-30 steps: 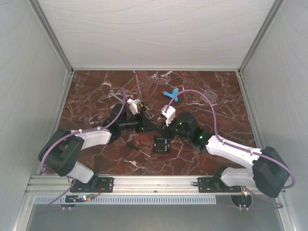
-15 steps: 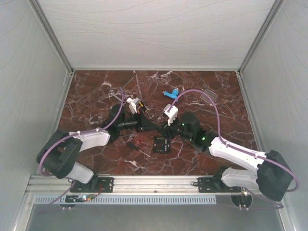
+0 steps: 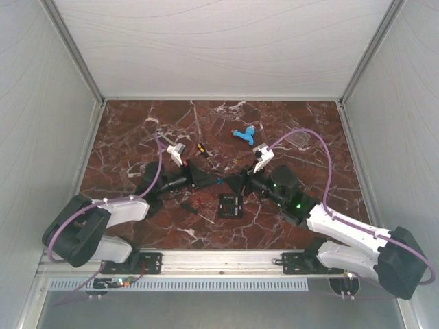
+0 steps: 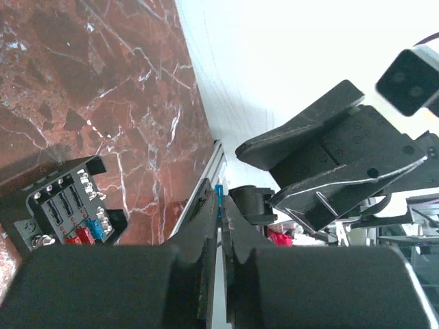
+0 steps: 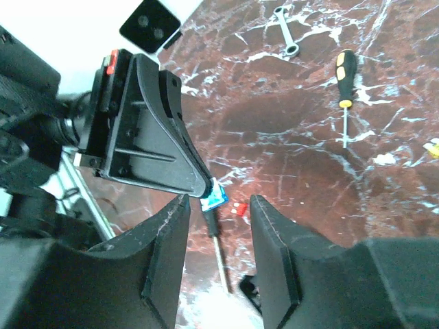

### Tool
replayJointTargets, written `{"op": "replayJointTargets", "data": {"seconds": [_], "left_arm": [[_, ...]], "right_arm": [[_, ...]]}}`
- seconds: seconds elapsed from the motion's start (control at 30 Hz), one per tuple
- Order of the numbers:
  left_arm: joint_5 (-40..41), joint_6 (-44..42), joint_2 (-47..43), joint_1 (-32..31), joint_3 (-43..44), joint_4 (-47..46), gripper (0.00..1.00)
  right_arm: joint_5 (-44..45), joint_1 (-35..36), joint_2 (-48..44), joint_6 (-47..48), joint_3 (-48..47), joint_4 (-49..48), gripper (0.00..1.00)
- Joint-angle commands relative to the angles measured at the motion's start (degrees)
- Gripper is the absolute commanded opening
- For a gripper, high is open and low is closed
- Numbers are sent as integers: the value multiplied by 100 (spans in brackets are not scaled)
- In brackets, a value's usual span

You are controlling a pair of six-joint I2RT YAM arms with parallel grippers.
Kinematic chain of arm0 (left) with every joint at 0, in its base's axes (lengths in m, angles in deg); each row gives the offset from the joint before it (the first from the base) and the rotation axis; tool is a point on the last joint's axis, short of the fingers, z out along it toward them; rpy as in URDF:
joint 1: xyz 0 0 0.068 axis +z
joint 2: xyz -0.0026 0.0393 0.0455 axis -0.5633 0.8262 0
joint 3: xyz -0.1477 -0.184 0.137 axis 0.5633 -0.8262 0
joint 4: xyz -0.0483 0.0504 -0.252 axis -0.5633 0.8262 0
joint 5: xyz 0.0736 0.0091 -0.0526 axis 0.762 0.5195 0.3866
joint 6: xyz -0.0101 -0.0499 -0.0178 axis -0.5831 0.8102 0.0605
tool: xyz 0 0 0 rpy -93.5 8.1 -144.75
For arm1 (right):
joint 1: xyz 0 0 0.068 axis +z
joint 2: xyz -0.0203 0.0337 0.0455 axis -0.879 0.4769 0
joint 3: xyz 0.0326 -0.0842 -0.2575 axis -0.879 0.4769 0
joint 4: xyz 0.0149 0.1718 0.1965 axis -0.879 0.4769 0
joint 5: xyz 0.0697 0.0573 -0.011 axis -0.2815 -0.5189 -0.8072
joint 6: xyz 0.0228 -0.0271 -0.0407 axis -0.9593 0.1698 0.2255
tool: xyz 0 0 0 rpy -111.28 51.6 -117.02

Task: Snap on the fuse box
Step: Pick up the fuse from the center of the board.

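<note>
- Since earlier: left end effector (image 3: 210, 179) now clamped on blue fuse (image 5: 215, 195); right end effector (image 3: 234, 182) opened wider, not touching it.
- Fuse box (image 3: 230, 205) flat on worktop (image 3: 130, 137), just nearer than both tips, well apart from every edge.

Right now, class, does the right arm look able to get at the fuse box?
Probably yes. The fuse box lies in the open, just on the near side of the right fingers, which stand apart and hold nothing. The left fingers, shut on a small blue piece, are beside it, not over it.
</note>
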Motion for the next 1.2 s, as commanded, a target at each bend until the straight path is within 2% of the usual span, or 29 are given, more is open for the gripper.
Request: {"op": "replayJointTargets", "data": {"seconds": [0.0, 0.1, 0.37, 0.77, 1.17], "left_arm": [[332, 779, -196, 25, -186, -1304, 0], [518, 1124, -307, 25, -370, -1611, 0], [966, 1743, -583, -101, -675, -2087, 0], [1124, 2001, -570, -231, -746, -2498, 0], [1144, 2196, -367, -340, -784, -2884, 0]], "right_arm": [[-9, -148, -131, -1316, 221, -808, 38], [-272, -254, -117, -1857, 454, -1443, 38], [-734, -264, 208, -2435, 531, -2439, 36], [-931, -262, 621, -2689, 398, -2616, 33], [-1222, -262, 948, -2991, 395, -3291, 21]]}}
